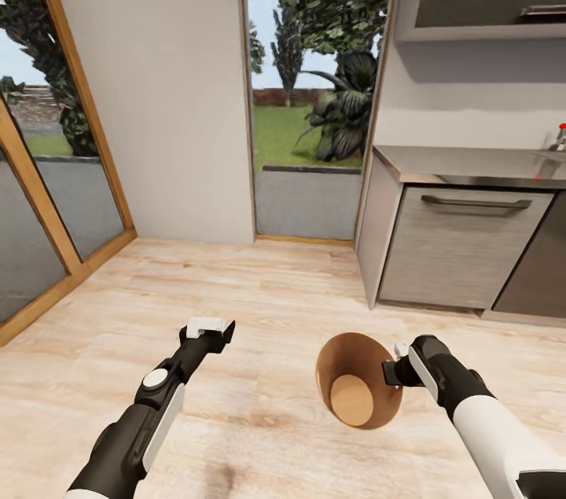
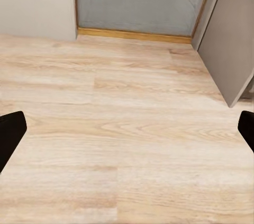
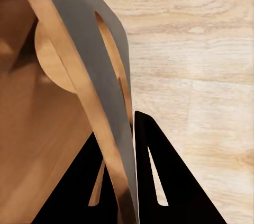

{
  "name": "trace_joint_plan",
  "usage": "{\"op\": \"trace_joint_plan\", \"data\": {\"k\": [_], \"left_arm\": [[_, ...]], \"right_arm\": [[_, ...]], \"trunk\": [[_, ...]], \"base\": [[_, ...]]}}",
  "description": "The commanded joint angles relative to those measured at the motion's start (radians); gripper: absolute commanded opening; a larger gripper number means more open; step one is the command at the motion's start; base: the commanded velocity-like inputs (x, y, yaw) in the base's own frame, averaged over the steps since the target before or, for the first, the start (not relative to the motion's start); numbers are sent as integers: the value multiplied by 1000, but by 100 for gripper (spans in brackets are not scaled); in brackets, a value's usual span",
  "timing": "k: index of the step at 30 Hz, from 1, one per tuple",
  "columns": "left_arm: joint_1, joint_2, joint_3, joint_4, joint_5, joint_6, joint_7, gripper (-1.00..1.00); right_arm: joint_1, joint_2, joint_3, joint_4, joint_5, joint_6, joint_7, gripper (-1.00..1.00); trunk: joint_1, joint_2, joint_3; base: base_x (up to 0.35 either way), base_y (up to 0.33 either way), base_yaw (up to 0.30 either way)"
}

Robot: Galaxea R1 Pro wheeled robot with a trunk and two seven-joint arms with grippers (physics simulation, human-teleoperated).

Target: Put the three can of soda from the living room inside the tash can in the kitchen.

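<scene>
Wood-plank floor (image 1: 259, 302) runs under both your arms, and going left to right you've got glazed doors w/ timber frames (image 1: 47, 169), a plain wall panel, a garden window, then the kitchen worktop (image 1: 472, 165) over a pale drawer front (image 1: 464, 247); your left gripper (image 1: 211, 328) hangs over bare floor w/ nothing in it, and in the left wrist view its black fingertips (image 2: 10, 134) sit far apart at the frame edges, so it's spread wide; to the right of it the tash can (image 1: 358, 389) is tipped toward you so you look straight into the brown inside and its round base; your right gripper (image 1: 397, 369) is at the bin's right rim, and the right wrist view shows the two black fingers (image 3: 159, 181) closed either side of the thin wall, one inside, one outside, so it's pinching the rim; I'd judge the bin's lifted or tilted by that hold, but can't tell if its base touches the floor; risks from here: a thin-rim pinch lets the bin swing or slip out if you turn fast, and a tilted bin would spill anything dropped in; hard to make out: the bin's grey outer wall is mostly hidden in the head view, and a small red-capped item (image 1: 560, 136) at the worktop's far edge is cut off.
</scene>
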Motion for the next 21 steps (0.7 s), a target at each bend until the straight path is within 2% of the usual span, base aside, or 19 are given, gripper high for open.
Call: {"op": "trace_joint_plan", "data": {"k": [1,7,14,17,21], "left_arm": [[0,0,0,1,-1,0,1,100],[0,1,-1,3,-2,13,1,100],[14,9,3,-1,5,61,-2,100],[60,20,8,19,4,69,-4,100],[121,49,10,51,7,50,-4,100]], "right_arm": [[0,0,-2,0,-15,0,7,-100],[0,16,-1,0,-15,1,7,-100],[0,21,-1,0,-15,8,7,-100],[0,24,-1,0,-16,10,7,-100],[0,32,-1,0,-15,13,7,-100]], "trunk": [[-4,7,3],[-27,49,22],[-27,49,22],[-27,49,20],[-27,49,15]], "base": [[0,0,3],[0,0,1],[0,0,0],[0,0,0],[0,0,0]]}}
